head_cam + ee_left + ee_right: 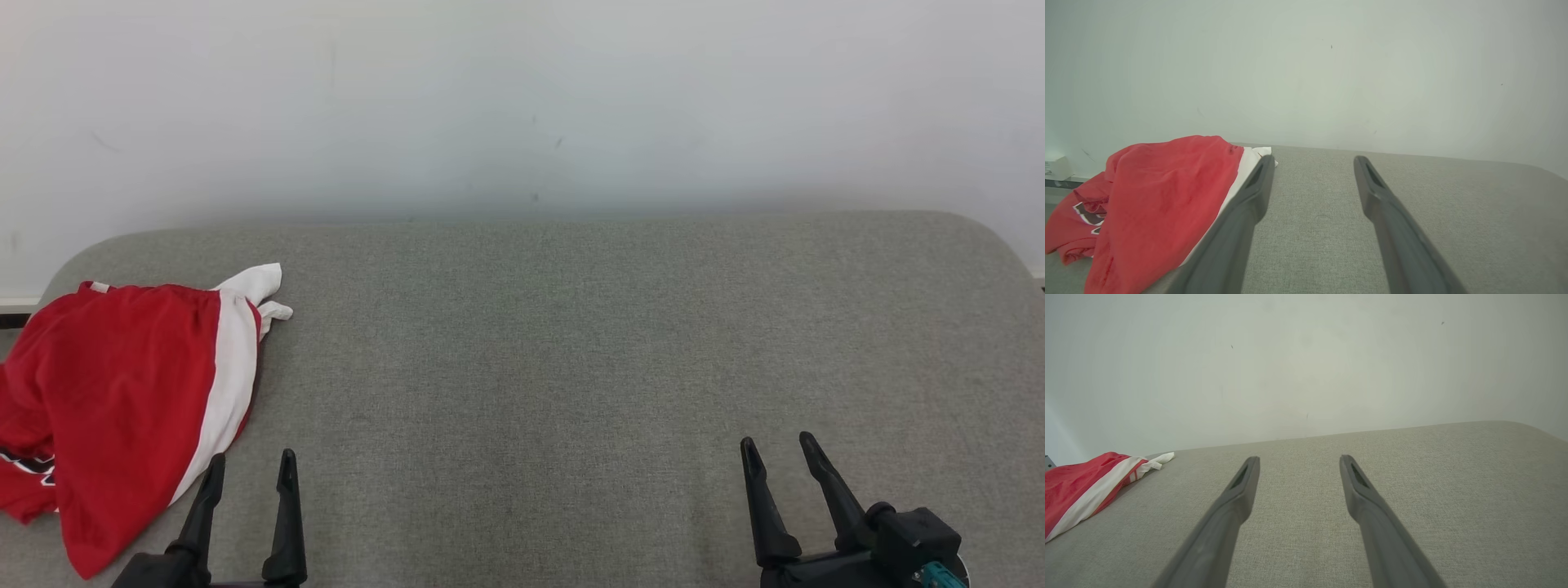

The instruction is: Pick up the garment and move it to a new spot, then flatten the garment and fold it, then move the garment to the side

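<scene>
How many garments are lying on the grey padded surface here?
1: a bunched red shirt with white trim, at the left edge of the grey padded surface, just left of the open left claw. Its folds could hide another piece.

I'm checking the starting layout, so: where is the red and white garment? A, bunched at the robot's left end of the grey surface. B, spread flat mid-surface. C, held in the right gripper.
A: the garment lies bunched at the left end of the grey surface, beside the open left gripper.

garment point(122, 392): cut by left edge | lettering point(28, 465): mostly hidden in folds
</scene>
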